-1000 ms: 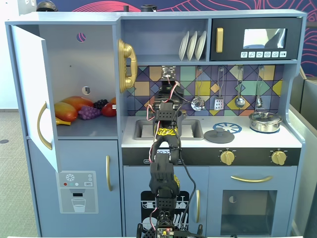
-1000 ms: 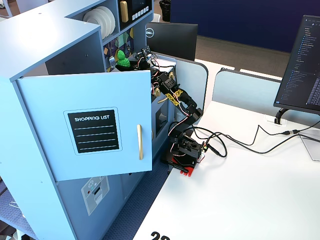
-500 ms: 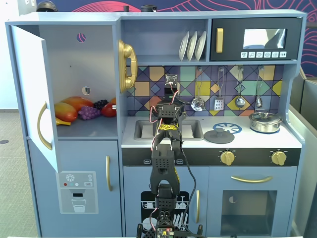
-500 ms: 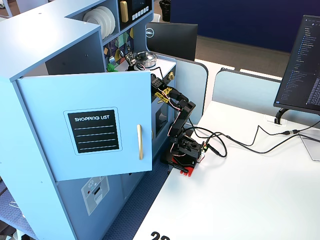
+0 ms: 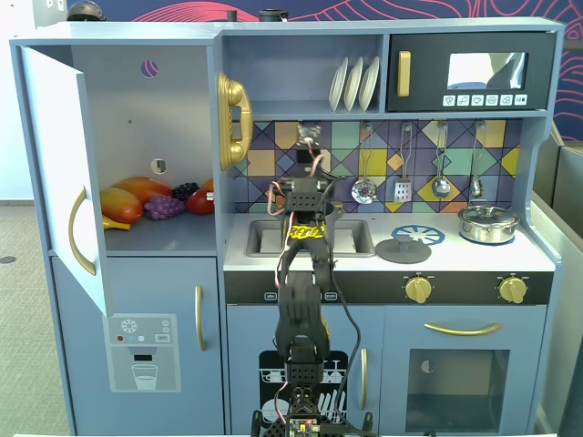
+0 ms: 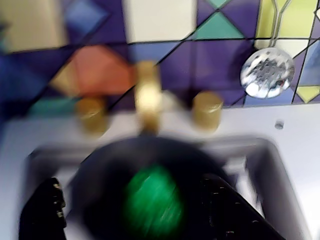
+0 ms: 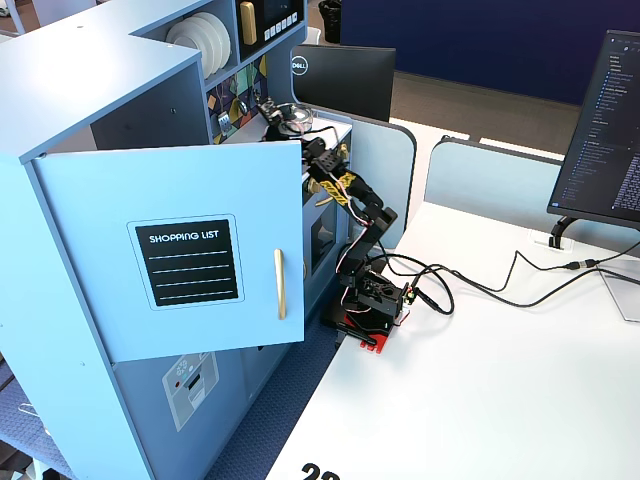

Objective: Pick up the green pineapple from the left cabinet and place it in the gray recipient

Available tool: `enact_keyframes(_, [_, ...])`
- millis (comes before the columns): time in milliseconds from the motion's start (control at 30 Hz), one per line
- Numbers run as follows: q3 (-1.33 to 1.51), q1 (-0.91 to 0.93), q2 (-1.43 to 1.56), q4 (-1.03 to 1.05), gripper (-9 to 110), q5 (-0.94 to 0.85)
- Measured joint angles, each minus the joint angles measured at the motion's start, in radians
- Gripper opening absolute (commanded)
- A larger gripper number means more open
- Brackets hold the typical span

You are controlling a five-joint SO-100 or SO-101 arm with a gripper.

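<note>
Standing open at far left of the gripper in a fixed view: the left cabinet (image 5: 146,137), door swung outward, gold handle showing on the door edge. Lying on its shelf, well to the left of the gripper: mango (image 5: 127,196), purple grapes (image 5: 164,207) and a red fruit (image 5: 200,201). Showing in another fixed view: the same cabinet door (image 7: 180,250) hanging open toward the camera, hiding the shelf.

Reaching over the sink (image 5: 264,238) at centre: the black arm, with the gripper (image 5: 308,238) pointing down into the basin.

Sitting directly below the gripper (image 6: 135,205) in the wrist view: the gray recipient (image 6: 100,170), appearing as a dark round rim inside the sink. Appearing between the two black fingers (image 6: 42,210), inside that rim: the green pineapple (image 6: 152,202), blurred. Fingers standing spread on either side of the fruit; contact with it impossible to tell through the blur.

Standing just beyond the gripper in the wrist view: gold faucet (image 6: 148,95).

Lying on the counter to the right of the gripper: flat gray lid (image 5: 404,248); farther right, silver pot (image 5: 488,223).
</note>
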Motion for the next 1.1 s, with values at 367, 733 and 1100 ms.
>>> enact_keyframes(367, [0.245,-0.003,0.630,0.719,0,-0.011])
enact_keyframes(733, [1.324,-0.106,0.804,0.230,0,0.066])
enact_keyframes(1100, [1.704,-0.094,0.773,0.051,0,0.124])
